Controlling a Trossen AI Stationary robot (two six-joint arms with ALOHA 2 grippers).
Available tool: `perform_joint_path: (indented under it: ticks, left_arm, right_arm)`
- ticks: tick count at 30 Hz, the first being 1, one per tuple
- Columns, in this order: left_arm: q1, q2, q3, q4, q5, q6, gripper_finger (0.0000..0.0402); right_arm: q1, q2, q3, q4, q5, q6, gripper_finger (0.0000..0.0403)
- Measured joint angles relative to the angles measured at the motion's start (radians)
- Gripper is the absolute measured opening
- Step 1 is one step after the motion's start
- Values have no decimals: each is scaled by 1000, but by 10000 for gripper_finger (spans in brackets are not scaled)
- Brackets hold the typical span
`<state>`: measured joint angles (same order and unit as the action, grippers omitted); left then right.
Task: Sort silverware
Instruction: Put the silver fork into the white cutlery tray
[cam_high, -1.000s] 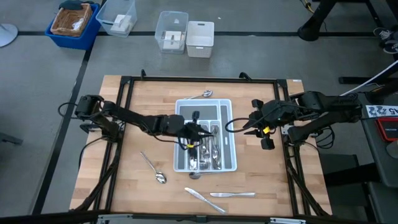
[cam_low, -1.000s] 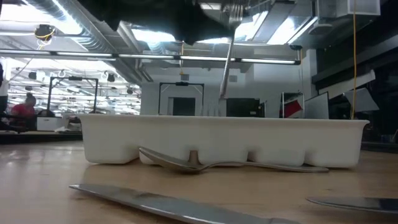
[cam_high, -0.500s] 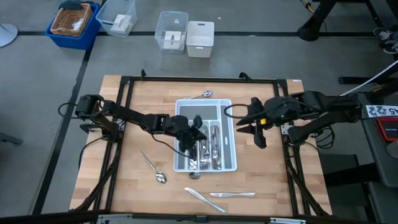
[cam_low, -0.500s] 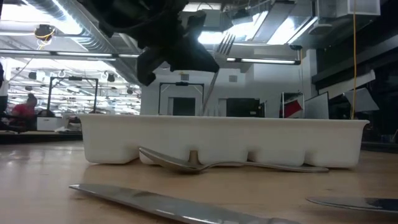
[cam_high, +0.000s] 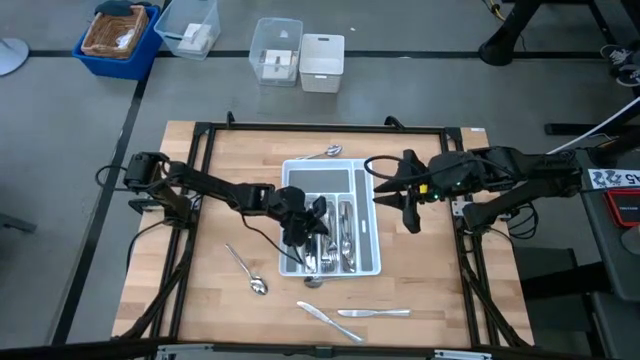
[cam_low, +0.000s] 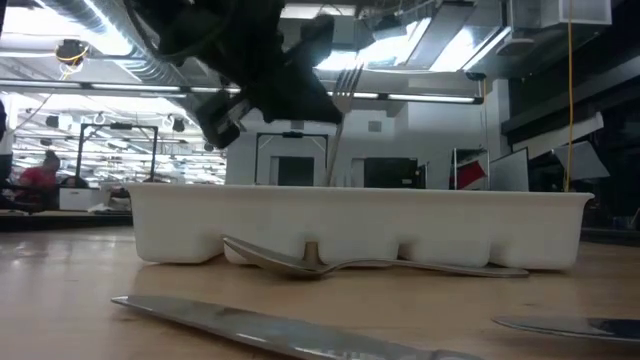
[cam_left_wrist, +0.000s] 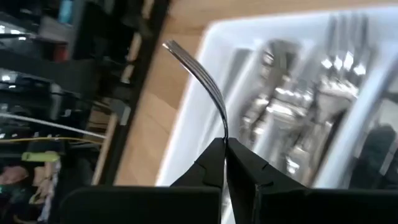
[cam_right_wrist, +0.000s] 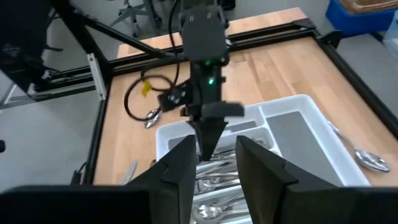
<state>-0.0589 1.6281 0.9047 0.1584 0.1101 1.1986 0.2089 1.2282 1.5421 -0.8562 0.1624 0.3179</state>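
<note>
A white divided tray (cam_high: 366, 168) at the table's middle holds several shiny forks, spoons and knives (cam_high: 340, 240). My left gripper (cam_high: 312, 226) hovers over the tray's left slots, shut on a fork (cam_low: 337, 120) that stands nearly upright, tines up. My right gripper (cam_high: 386, 190) is open, just right of the tray's far right corner, and holds nothing. Loose pieces lie flat on the table: a spoon (cam_high: 246, 271) left of the tray, a spoon (cam_high: 323, 153) beyond its far edge, two knives (cam_high: 350, 316) near the near edge. My left gripper pinches the fork by its neck (cam_left_wrist: 224, 127), just below the tines (cam_left_wrist: 177, 53), between its two shut fingers (cam_left_wrist: 242, 168). The tines reach out past the fingertips and point up. The handle (cam_low: 331, 165) hangs down behind the tray's wall (cam_low: 400, 225); its lower end is hidden.
A spoon (cam_low: 310, 262) lies against the tray's near wall, with a knife (cam_low: 270, 325) in front of it. A black frame (cam_high: 200, 135) runs round the table. Bins and boxes (cam_high: 300, 55) stand on the floor beyond the far edge.
My left gripper has sunk and shifted slightly toward the table's near left, carrying the fork down so that its handle now dips behind the tray's wall; the fork has tipped a little. My right gripper has moved left toward the tray's far right corner and turned.
</note>
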Motion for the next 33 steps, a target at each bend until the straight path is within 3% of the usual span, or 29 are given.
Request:
perform_joint_path:
  ticks: [11,22,33]
  left_arm:
    - [-24,129,-1,-9,-6,179,1]
    - [-28,131,-1,-12,-6,-32,2]
    - [-28,131,-1,-14,-8,-83,7]
  right_arm:
    - [0,0,0,2,13,0,115]
    - [0,0,0,2,12,0,115]
    - [0,0,0,2,11,0,115]
